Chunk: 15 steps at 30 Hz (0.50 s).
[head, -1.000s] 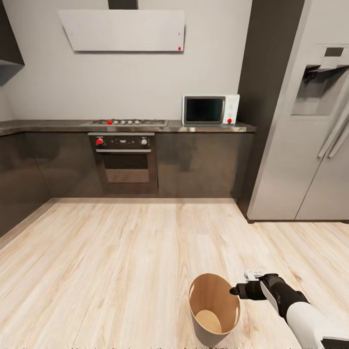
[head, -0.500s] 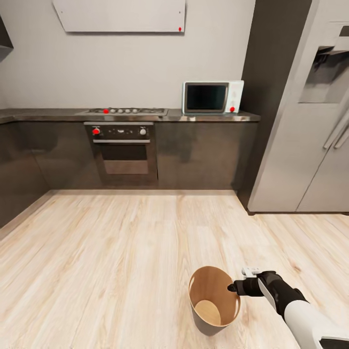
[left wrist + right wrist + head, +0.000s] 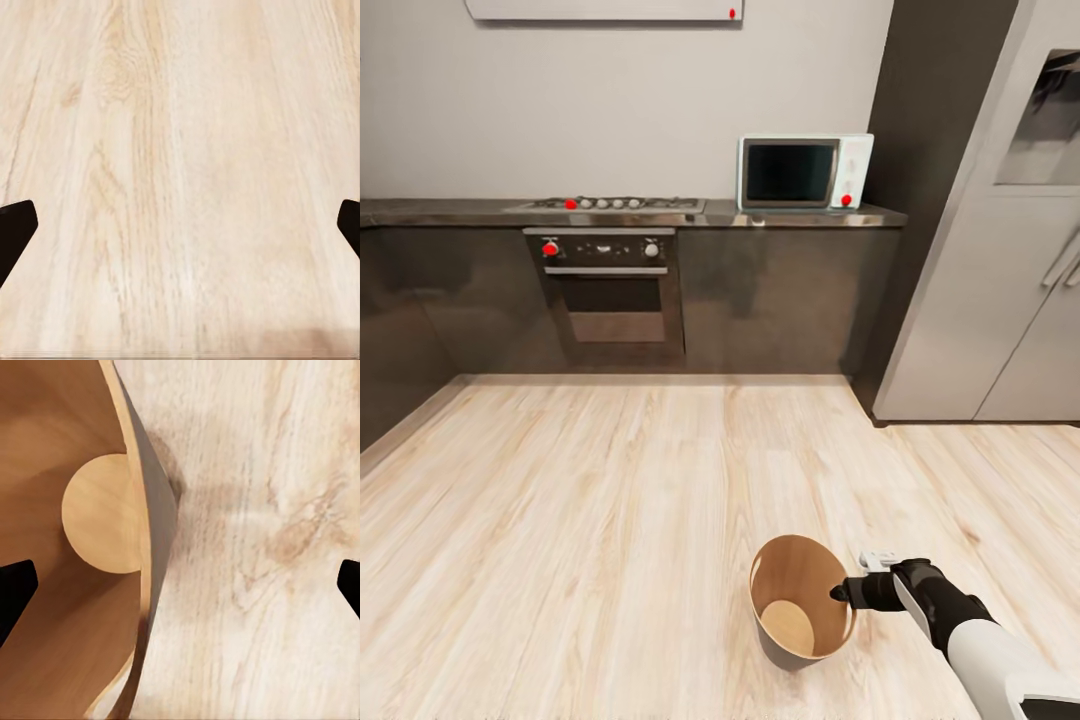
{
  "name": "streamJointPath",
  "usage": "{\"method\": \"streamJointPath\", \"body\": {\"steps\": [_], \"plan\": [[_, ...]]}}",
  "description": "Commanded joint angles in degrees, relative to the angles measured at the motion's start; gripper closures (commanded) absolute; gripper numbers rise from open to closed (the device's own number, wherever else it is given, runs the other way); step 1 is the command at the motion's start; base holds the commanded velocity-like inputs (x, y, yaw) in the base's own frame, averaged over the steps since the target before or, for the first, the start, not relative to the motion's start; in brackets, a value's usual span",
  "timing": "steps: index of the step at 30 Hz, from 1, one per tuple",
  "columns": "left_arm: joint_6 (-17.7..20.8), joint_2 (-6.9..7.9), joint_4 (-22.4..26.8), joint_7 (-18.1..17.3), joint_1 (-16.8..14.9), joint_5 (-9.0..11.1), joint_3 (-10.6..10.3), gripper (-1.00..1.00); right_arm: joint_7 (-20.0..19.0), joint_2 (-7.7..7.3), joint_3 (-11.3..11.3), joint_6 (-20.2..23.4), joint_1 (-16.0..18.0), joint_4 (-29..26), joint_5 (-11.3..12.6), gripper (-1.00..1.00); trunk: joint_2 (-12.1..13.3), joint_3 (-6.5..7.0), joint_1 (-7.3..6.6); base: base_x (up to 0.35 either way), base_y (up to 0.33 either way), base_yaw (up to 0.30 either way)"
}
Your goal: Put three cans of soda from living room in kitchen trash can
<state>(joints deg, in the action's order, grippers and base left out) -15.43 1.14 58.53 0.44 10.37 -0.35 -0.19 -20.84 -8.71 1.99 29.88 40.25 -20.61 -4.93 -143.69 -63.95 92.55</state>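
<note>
Small round tapered bin (image 3: 801, 612), brown inside, pale grey-beige outside, is seen standing upright on the light wood plank floor (image 3: 590, 520), well out from the dark kitchen cabinets (image 3: 780, 300). Right gripper (image 3: 180, 585) is held over the bin's rim, one finger above the interior, one above floor; jaws spread wide, nothing held. Left gripper (image 3: 180, 225) likewise spread, over bare floor

The floor (image 3: 610, 520) is pale, matt wood planking with visible grain. The bin (image 3: 802, 570) looks smooth brown wood inside. The cabinets (image 3: 780, 310) are dark and faintly glossy; the fridge (image 3: 980, 300) seems brushed steel.
</note>
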Motion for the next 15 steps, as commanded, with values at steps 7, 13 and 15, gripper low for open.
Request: {"method": "streamJointPath", "body": {"steps": [7,13,15], "plan": [[-0.09,0.0,0.06,0.04,0.0,0.04,-0.05,-1.0,0.0,0.05,0.0,-0.08,0.0,0.0,0.01,-1.0,-0.04,-0.67,0.07,0.0,0.0,0.0],[-0.12,0.05,0.08,0.01,0.0,0.04,-0.1,-1.0,0.01,0.12,-0.08,-0.09,0.0,0.03,0.01,-1.0,-0.04,-0.67,0.07,0.001,0.0,0.0],[-0.13,0.09,0.12,0.01,0.0,0.03,-0.13,-1.0,0.01,0.14,-0.12,-0.09,0.0,0.04,0.01,-1.0,-0.04,-0.67,0.07,0.054,0.0,0.0]]}}
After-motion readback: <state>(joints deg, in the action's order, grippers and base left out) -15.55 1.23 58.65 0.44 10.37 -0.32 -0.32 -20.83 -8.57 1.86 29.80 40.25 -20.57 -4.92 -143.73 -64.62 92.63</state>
